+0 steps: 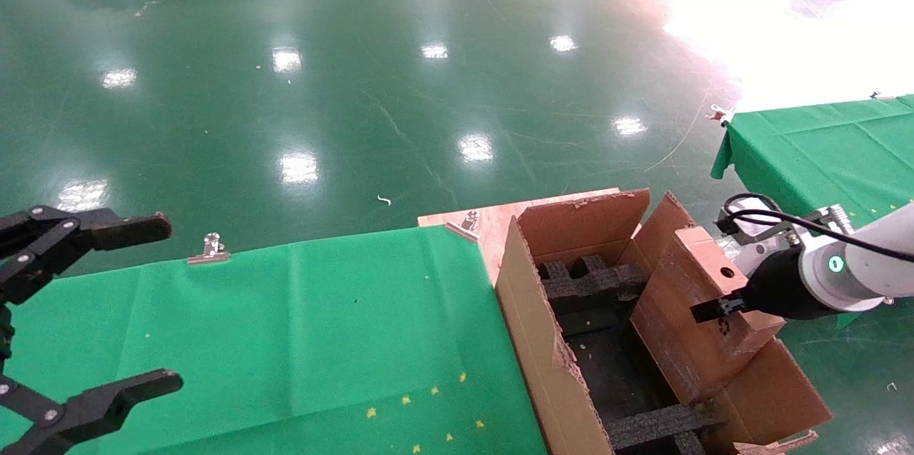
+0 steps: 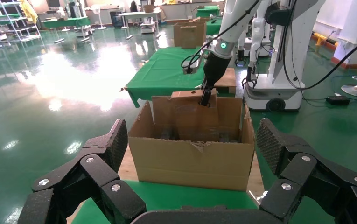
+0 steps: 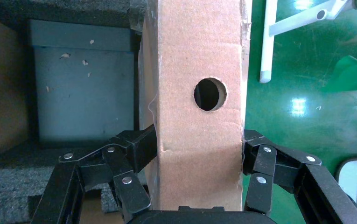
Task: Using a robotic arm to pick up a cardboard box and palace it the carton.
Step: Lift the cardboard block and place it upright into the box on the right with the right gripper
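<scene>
My right gripper [image 1: 714,310] reaches in from the right side on the white robotic arm [image 1: 867,262], its green-lit ring [image 1: 833,264] glowing just behind the black wrist. The forearm runs nearly level over the right edge of the carton [image 1: 532,341], with the gripper pointing mostly down and a little leftward. My fingers [image 3: 139,144] are clamped on the cardboard box [image 1: 707,312], one pad on each broad face, pressing the narrow edge between them (the wrist view shows that edge filling the gap, with the round punched hole [image 3: 210,94] just beyond my fingertips).

The cardboard box stands on edge inside the right part of the carton, tilted, its holed edge facing up and its long axis running from the far end of the carton toward the near end. Its lower part sits down among the carton walls, beside the black foam inserts [image 1: 589,280]; whether it touches the bottom I cannot tell.

My left gripper [image 1: 71,326] hangs at the near left over the green table cloth [image 1: 300,326], well apart from the carton, fingers spread wide and holding nothing.
</scene>
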`<state>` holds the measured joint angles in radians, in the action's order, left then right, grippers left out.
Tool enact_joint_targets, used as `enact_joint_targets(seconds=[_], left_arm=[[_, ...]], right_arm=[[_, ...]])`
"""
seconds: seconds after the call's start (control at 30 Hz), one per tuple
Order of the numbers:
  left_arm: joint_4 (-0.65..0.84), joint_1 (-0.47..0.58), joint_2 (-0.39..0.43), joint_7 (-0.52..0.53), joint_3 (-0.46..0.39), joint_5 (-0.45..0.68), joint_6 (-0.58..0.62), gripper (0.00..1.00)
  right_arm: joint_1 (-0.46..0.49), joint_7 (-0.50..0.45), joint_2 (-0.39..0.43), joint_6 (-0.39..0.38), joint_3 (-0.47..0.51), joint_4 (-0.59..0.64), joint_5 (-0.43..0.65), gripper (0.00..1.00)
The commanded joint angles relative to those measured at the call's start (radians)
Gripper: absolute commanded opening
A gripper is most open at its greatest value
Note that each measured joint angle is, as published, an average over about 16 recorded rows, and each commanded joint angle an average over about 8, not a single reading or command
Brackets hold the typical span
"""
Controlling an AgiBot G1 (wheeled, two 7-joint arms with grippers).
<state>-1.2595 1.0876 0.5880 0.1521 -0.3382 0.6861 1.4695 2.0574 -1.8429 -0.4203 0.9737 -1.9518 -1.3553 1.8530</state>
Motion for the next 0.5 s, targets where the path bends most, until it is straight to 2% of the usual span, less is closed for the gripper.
enact_joint_targets(seconds=[0.03,0.5], left_arm=[[0.0,0.0,0.0,0.0,0.0,0.0,0.0,1.0],[0.0,0.0,0.0,0.0,0.0,0.0,0.0,1.0]], right_arm=[[-0.011,-0.012,-0.007,-0.01,-0.004,0.001,0.01,0.0],[-0.106,-0.057,-0.022,-0.129,-0.028,0.011,0.052,0.0]])
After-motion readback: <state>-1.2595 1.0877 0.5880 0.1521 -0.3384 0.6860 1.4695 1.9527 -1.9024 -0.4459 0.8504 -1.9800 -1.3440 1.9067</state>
